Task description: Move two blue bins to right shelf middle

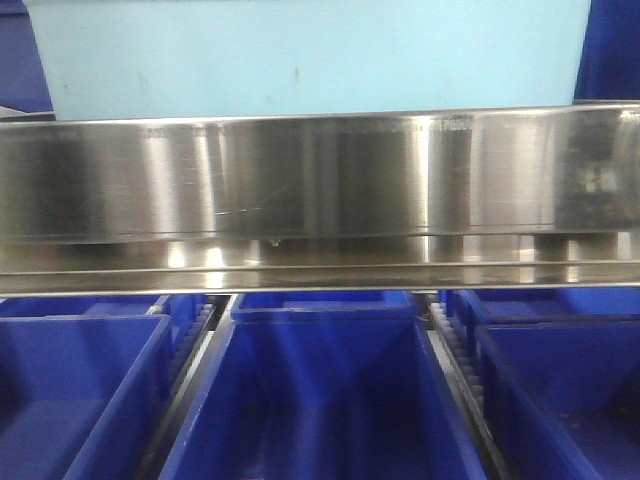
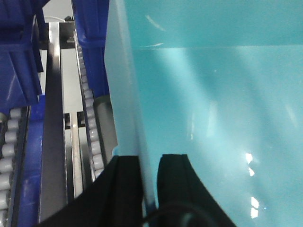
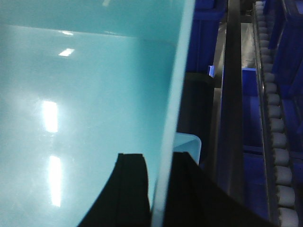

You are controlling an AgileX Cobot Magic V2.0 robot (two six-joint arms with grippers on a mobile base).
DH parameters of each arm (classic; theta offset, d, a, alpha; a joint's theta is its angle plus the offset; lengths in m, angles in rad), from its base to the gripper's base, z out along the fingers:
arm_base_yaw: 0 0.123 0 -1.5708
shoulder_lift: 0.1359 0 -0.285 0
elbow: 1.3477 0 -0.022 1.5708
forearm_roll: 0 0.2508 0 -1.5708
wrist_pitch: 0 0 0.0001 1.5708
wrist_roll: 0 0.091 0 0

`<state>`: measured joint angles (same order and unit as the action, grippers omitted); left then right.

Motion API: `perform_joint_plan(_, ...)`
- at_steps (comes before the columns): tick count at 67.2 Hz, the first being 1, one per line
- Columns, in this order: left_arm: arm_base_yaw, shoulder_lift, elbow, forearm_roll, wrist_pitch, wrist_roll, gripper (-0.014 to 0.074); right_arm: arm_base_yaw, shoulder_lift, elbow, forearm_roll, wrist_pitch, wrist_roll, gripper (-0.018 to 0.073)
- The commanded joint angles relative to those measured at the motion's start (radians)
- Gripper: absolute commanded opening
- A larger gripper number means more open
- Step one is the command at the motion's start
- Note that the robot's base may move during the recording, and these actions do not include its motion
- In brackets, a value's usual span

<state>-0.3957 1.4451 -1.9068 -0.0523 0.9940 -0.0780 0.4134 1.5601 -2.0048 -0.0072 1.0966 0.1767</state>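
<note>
A pale blue bin (image 1: 300, 60) fills the top of the front view, its base just above a steel shelf rail (image 1: 320, 180). In the left wrist view my left gripper (image 2: 147, 187) is shut on the bin's left wall (image 2: 128, 94), one black finger (image 2: 124, 189) outside and one inside. My right gripper (image 3: 158, 189) is shut on the same bin's right wall (image 3: 177, 94) in the right wrist view, with the wall edge between its two fingers. The bin's inside (image 3: 85, 94) looks empty. Dark blue bins (image 1: 320, 400) sit on the level below the rail.
More dark blue bins stand to the left (image 1: 70, 400) and right (image 1: 570, 390) on the lower level, with roller tracks (image 1: 455, 370) between them. Roller lanes and steel rails run beside the held bin (image 2: 90, 127) (image 3: 274, 123). Dark blue bins sit beyond it (image 2: 19, 56) (image 3: 203, 38).
</note>
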Motion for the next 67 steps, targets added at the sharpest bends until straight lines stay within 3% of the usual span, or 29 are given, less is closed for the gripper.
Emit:
perform_joint_plan(1, 0.002, -0.015, -0.011, -0.036, -0.047, 0.015, -0.0111, -0.002, -0.007, -0.006, -0.01, -0.018, -0.019, -0.0151)
perform_joint_plan(14, 0.002, 0.01, 0.009, -0.056, 0.038, 0.015, -0.0111, -0.002, -0.007, 0.013, -0.075, 0.035, -0.019, -0.0151)
perform_joint_plan(38, 0.002, 0.026, 0.186, -0.063, 0.005, 0.015, -0.0111, -0.002, -0.007, 0.184, -0.078, -0.032, -0.019, -0.0151)
perform_joint_plan(55, 0.002, 0.026, 0.219, -0.063, 0.013, 0.015, -0.0106, -0.002, -0.007, 0.227, -0.078, -0.032, -0.019, -0.0151)
perform_joint_plan(62, 0.002, 0.026, 0.219, -0.063, 0.013, 0.018, -0.0022, -0.002, -0.007, 0.227, -0.078, -0.032, -0.019, -0.0123)
perform_joint_plan(67, 0.002, 0.026, 0.219, -0.063, 0.017, 0.018, 0.0099, -0.002, -0.009, 0.227, -0.078, -0.03, -0.019, 0.0004)
